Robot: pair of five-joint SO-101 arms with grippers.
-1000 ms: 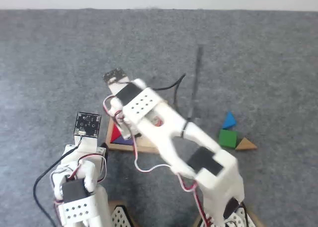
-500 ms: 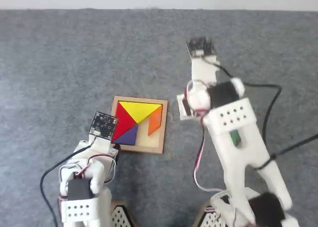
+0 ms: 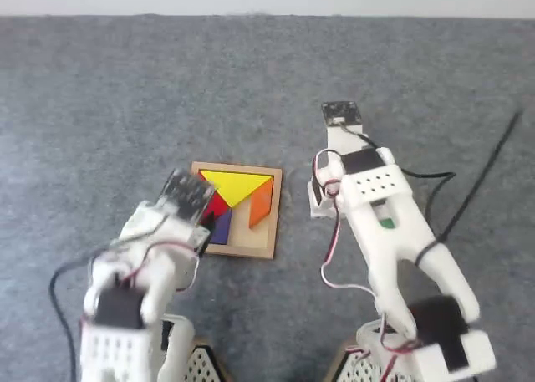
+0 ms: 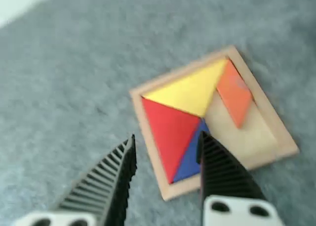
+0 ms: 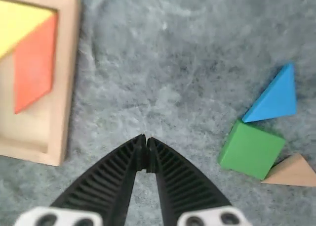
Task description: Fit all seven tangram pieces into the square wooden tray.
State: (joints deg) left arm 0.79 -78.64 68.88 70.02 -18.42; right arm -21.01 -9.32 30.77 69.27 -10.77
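Note:
The square wooden tray [image 3: 266, 247] lies between the two arms. It holds a yellow triangle [image 4: 190, 90], a red triangle [image 4: 170, 129], a dark blue triangle [image 4: 190, 160] and an orange parallelogram [image 4: 234, 93]; the rest of its floor is bare wood. My left gripper [image 4: 165, 154] hangs open above the tray's [image 4: 276, 132] near left corner. My right gripper [image 5: 144, 148] is shut on nothing over the carpet, between the tray [image 5: 66, 87] and three loose pieces: a light blue triangle [image 5: 276, 97], a green square [image 5: 252, 149] and a tan triangle [image 5: 291, 171].
Grey carpet covers the whole table. The left arm [image 3: 155, 248] overlaps the tray's left side from above, and the right arm [image 3: 380, 198] stretches over the spot where the loose pieces lie. Open carpet lies beyond the tray.
The right arm swung off the tray to its right side, uncovering the tray, then drew back a little. The left arm rose and came forward over the tray's left corner.

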